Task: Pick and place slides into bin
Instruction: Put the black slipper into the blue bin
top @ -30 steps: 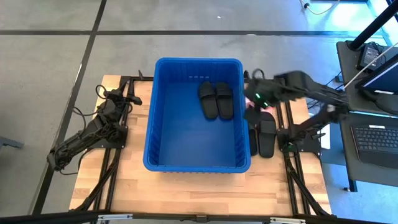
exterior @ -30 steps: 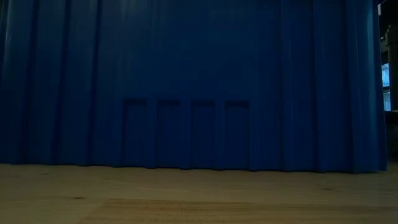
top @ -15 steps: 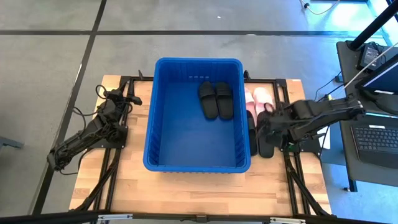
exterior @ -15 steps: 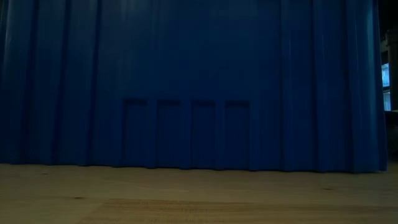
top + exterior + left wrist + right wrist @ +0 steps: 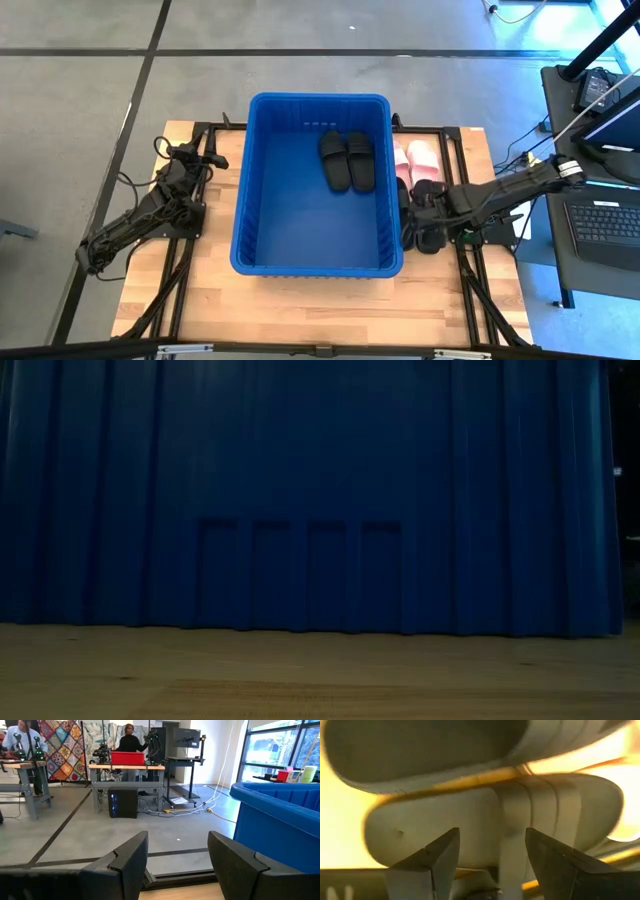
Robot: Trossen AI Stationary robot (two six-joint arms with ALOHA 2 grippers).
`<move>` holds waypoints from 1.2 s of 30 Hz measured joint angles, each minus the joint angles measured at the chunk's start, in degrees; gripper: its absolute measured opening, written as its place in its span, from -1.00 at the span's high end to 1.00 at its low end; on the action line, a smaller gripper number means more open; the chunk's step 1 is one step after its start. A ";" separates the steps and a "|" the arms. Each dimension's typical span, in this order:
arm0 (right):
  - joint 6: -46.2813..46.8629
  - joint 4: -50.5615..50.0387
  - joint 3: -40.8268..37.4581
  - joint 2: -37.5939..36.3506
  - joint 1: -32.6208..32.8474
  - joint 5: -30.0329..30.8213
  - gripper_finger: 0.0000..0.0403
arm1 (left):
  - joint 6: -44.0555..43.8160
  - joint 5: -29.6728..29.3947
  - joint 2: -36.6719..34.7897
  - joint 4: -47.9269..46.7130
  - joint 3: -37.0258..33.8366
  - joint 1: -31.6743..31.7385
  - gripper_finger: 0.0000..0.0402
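Observation:
The blue bin [image 5: 262, 200] stands mid-table and fills the low view [image 5: 300, 490]. Two black slides [image 5: 347, 160] lie side by side on its floor at the far right. Two pink slides [image 5: 415, 158] and two black slides [image 5: 430, 238] lie on the table right of the bin. My right gripper [image 5: 422, 200] is low over the far part of these black slides. It is open, with a slide [image 5: 485, 825] close before its fingers [image 5: 492, 865]. My left gripper [image 5: 207, 158] waits open at the table's left, also shown in its wrist view [image 5: 177, 865]. My right gripper comes from the table's right, pointing down, its open fingers right at the side of a black slide [image 5: 470, 835] that lies on the table. I cannot tell whether the fingers touch it.
The bin's right wall [image 5: 395, 200] runs close beside the slides on the table. The right arm's base [image 5: 470, 232] stands right of them. Bare wood lies near the front edge [image 5: 300, 310]. People and workbenches show in the room beyond [image 5: 125, 750].
My right gripper has gone from above the pink slides toward the table's near edge and down, to the black slides beside the bin. The pink slides, which it covered before, now show. No slide has moved.

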 joint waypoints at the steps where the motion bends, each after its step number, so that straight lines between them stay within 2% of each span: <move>1: 0.19 -0.03 -0.58 0.06 0.02 1.34 -0.13 | -0.02 0.01 0.00 0.00 0.00 0.00 0.00; 6: 0.09 0.41 -2.86 0.47 -0.02 6.27 -0.13 | -0.02 0.00 0.00 0.02 0.00 0.00 0.00; 19: 1.28 0.29 -2.80 6.31 -0.02 6.98 -0.09 | -0.02 -0.02 0.00 0.00 0.00 0.00 0.00; 23: 3.12 0.13 -2.77 7.91 -0.02 7.38 0.14 | -0.07 -0.01 0.00 0.00 0.00 0.00 0.00; 31: 6.47 -0.80 -2.53 8.41 -0.03 9.32 0.90 | -0.22 -0.02 0.00 0.00 0.02 0.02 0.00; 36: 9.31 -5.55 0.92 8.41 -0.05 8.46 0.90 | -0.22 0.01 0.00 0.01 0.00 0.01 0.00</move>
